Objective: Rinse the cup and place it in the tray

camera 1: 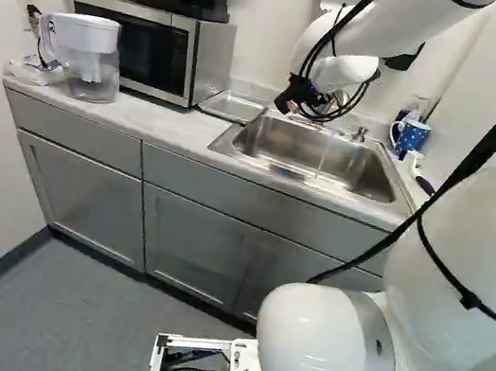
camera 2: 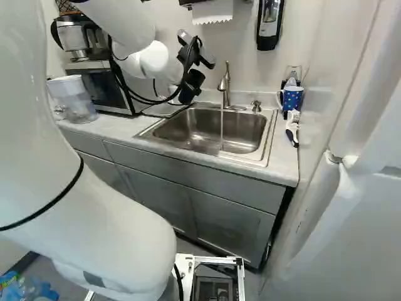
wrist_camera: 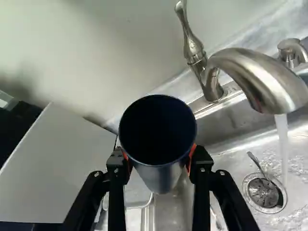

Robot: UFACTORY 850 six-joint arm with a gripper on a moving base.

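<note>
My end effector [wrist_camera: 160, 160] is clenched on the cup [wrist_camera: 161, 180], an orange pad against each side, and I have it to the left of the faucet [wrist_camera: 269, 79], clear of the stream of water [wrist_camera: 283, 139]. The move I judge next turns on that sideways gap: the spout lies to my right, so I need to carry the cup across and set its mouth beneath the outlet. Its long axis runs roughly along my own reach, mouth back toward my wrist, base pointing away; I would probably have to tip it to wet the inside and then pour it out. There is only my one arm for this. I take the rinse as undone or unfinished, though I cannot tell whether the cup is wet. My wrist view alone gives me the cup's dark inside and, below the faucet, the drain [wrist_camera: 263, 192] with a slim metal utensil [wrist_camera: 256, 162] beside it. The left base view shows what I take for the tray [camera 1: 230, 106], on the bench [camera 1: 134, 122] left of the faucet, while the right base view sets out the faucet's full height and the dotted mug [camera 2: 292, 99] to its right. Swinging over too high, I could knock the cup's rim on the spout.
</note>
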